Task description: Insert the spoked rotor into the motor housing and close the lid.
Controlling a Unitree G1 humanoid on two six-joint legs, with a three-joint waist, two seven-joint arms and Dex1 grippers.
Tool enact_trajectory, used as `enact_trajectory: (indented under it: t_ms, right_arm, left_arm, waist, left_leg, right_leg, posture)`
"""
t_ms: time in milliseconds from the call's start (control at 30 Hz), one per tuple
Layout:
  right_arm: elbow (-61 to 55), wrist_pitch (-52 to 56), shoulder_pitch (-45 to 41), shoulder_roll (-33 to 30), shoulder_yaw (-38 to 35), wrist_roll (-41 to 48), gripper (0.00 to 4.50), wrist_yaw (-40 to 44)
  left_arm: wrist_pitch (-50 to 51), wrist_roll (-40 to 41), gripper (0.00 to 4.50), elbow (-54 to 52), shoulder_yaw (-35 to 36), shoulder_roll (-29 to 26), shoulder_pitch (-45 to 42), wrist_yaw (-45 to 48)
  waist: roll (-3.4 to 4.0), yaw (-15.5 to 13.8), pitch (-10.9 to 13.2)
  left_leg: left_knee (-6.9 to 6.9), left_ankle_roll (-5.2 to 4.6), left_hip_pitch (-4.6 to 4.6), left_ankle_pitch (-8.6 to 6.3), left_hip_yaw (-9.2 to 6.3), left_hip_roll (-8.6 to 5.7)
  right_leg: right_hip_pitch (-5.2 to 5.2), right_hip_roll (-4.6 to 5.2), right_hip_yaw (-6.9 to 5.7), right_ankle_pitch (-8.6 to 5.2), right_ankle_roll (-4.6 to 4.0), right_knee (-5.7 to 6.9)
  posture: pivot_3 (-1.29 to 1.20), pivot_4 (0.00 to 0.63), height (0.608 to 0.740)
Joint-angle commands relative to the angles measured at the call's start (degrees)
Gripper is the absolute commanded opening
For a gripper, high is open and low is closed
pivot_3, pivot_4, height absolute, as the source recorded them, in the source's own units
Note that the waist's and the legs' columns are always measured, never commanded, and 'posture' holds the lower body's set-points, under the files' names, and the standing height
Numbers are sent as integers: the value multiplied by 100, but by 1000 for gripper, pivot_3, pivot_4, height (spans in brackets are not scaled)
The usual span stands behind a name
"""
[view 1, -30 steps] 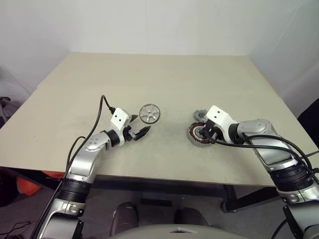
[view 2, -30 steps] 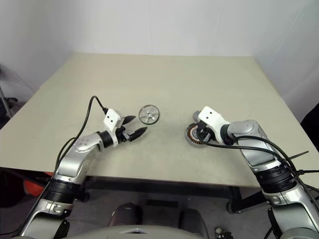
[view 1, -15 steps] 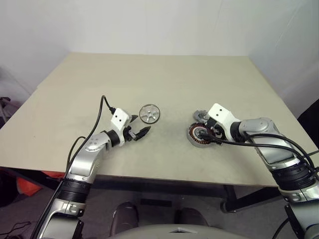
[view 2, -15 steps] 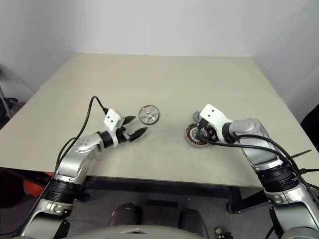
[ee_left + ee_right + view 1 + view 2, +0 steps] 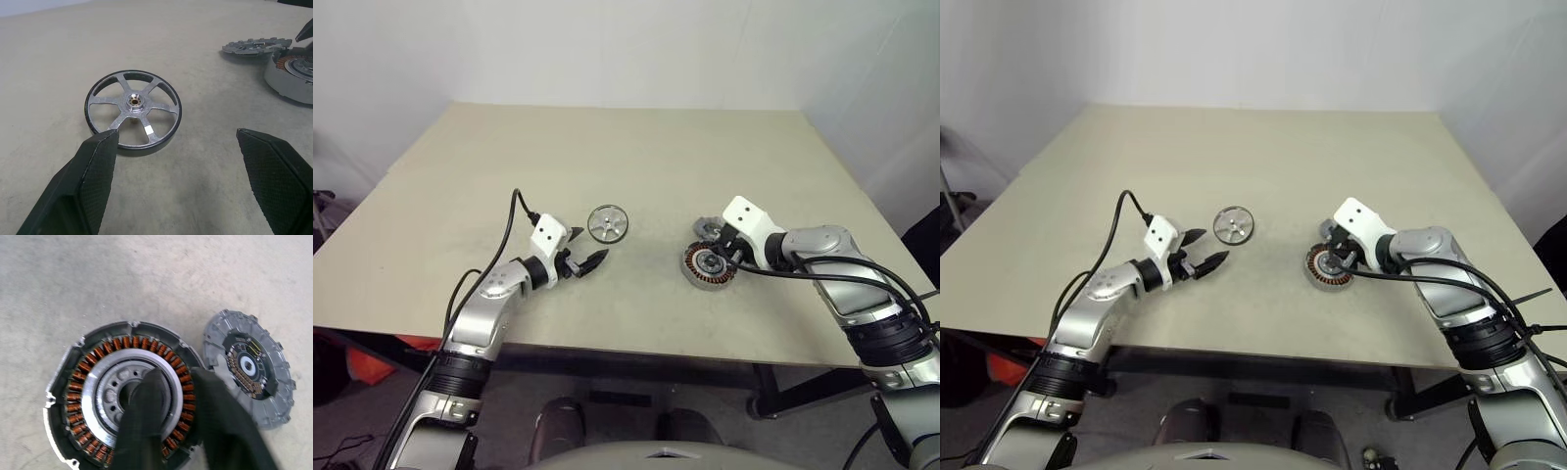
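The spoked rotor (image 5: 133,108) lies flat on the table just ahead of my left gripper (image 5: 592,245), which stands open and apart from it. The motor housing (image 5: 707,264), with its copper windings showing, sits to the right. My right gripper (image 5: 173,374) comes down on it from above with its fingers drawn close. One finger rests on the inner ring, the other at the outer rim, and a short stretch of the windings shows between them. The lid (image 5: 249,367) lies dark-centre face up on the table, touching the housing's far side.
The beige table (image 5: 607,147) stretches wide behind the parts. Its front edge (image 5: 636,345) runs close below both arms. A black cable (image 5: 509,230) loops up from the left wrist.
My right gripper's fingers have stayed close together at the housing. The left arm, rotor and lid have kept still.
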State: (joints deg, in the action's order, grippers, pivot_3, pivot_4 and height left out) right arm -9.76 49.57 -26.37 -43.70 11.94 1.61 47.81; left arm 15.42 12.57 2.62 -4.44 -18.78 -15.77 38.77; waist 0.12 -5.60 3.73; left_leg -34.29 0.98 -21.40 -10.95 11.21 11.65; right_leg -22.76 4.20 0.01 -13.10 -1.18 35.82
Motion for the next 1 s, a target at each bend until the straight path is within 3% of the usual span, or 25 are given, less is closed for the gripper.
enact_trajectory:
  t_ms: [33,133,167,500,1000]
  right_arm:
    - [-110,-68,-68,-115,-146,51,737,-2]
    - [-132,-66,-44,-149,-153,69,66,0]
    - [-131,-75,-32,-163,-152,66,29,2]
    - [-247,-194,169,-388,-40,31,29,128]
    - [-434,-98,210,-213,147,111,29,124]
  left_arm:
    - [-131,3,4042,-53,27,-23,-135,32]
    - [-134,-8,4042,-64,11,-13,-127,23]
    - [-134,-9,4042,-70,8,-12,-124,21]
    - [-118,-14,4042,-107,9,-16,-96,10]
    - [-151,-23,4042,-46,52,-30,-89,-13]
  waist:
    - [0,-1,0]
    - [0,2,0]
    - [0,0,0]
    - [0,0,0]
    - [0,-2,0]
  left_leg:
    - [0,0,0,0,0,0]
    - [0,0,1,0,0,1]
    - [0,0,1,0,0,1]
    - [0,-1,3,0,0,0]
    - [0,-1,12,0,0,0]
  right_leg:
    - [0,0,0,0,0,0]
    - [0,0,0,0,0,0]
    - [0,0,0,0,0,0]
    - [2,0,0,0,0,1]
    - [14,0,0,0,0,0]
  posture:
    - [0,0,740]
    - [0,0,740]
    - [0,0,740]
    - [0,0,740]
    - [0,0,740]
